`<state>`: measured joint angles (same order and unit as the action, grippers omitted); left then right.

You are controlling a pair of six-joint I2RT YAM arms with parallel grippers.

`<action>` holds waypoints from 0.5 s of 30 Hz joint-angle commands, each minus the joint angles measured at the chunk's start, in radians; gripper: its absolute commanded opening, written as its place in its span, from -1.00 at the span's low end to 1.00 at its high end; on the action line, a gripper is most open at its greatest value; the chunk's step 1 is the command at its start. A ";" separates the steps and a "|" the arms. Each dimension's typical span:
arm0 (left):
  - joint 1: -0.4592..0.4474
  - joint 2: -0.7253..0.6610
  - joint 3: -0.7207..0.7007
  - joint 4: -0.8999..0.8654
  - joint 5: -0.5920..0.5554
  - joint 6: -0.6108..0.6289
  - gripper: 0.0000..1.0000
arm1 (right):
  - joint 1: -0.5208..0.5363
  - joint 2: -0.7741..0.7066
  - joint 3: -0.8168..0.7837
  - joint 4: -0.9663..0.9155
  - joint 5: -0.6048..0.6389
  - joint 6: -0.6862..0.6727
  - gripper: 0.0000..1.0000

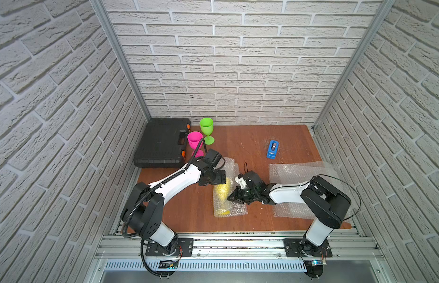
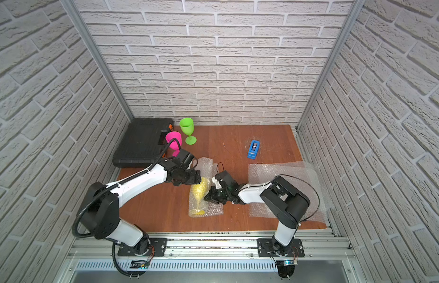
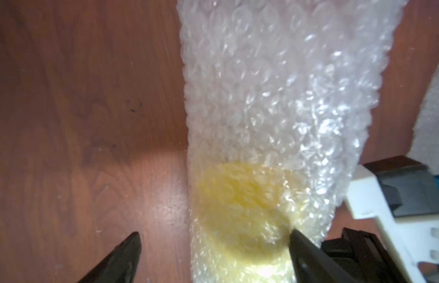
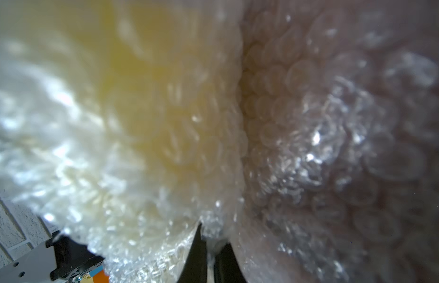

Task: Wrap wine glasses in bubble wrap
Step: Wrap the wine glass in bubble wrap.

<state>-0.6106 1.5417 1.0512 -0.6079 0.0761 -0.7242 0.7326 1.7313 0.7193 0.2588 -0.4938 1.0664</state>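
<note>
1. Bench: brown wood-grain top, walled on three sides.
2. Black case: shut, lying flat in the back-left corner.
3. Loose bubble wrap: lies flat along the right edge, from mid-bench toward the front-right corner. The right arm reaches across it.
4. Rolled bubble wrap: a tube near mid-bench, running back to front. Its back part is empty and flattened. A flap spreads on the bench at its front, on the side toward the right edge.
5. Yellow goblet: lies on its side inside the roll, bowl toward the back edge, foot at the roll's open front end. It shows only as a yellow blur through the bubbles in both wrist views.
6. Left hand: jaws wide apart over the wrapped bowl. One fingertip is clear of the wrap over bare bench, the other at the roll's far side. Nothing is gripped.
7. Right hand: jaws pinched together on a fold of the rolled bubble wrap, on its side toward the right edge.
8. Green goblet: upright near the back edge, just beside the case.
9. Pink goblet: upright, in front of the green one, partly behind the left arm's cable.
10. Blue tape dispenser: back half, toward the right edge, well apart from the goblets.
</note>
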 commanded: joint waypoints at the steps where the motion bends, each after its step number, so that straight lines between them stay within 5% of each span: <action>1: 0.003 0.053 -0.041 0.071 0.068 -0.018 0.85 | -0.012 -0.029 -0.014 -0.010 0.004 0.004 -0.79; 9: 0.000 0.128 -0.043 0.133 0.094 -0.027 0.83 | -0.035 -0.139 0.010 -0.188 0.050 -0.062 -0.39; 15: -0.009 0.170 -0.042 0.168 0.104 -0.030 0.79 | -0.092 -0.240 0.054 -0.447 0.144 -0.163 -0.27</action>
<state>-0.6132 1.6688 1.0355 -0.4335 0.1917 -0.7532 0.6636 1.5276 0.7395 -0.0410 -0.4145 0.9798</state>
